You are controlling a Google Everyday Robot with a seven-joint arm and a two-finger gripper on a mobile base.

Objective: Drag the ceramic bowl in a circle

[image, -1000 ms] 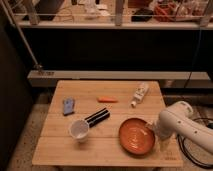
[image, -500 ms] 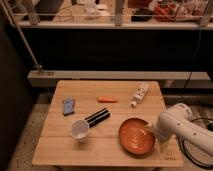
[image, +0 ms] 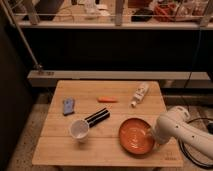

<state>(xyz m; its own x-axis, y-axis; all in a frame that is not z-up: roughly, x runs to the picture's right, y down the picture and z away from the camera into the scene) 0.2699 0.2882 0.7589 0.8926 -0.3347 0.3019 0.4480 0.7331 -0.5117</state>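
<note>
The gripper [image: 151,134] is down at the right rim of the ceramic bowl [image: 132,136], and whether it is clamped there cannot be told. That glossy, shallow orange-red round sits front-right on the pale plank table [image: 100,149], near the front edge. There's bare wood between it and the white cup [image: 79,129]. A black cylinder [image: 97,117] lies just beyond.

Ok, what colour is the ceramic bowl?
The ceramic bowl is plain orange-red, clear in the camera view; the gripper sits at its right rim.
</note>
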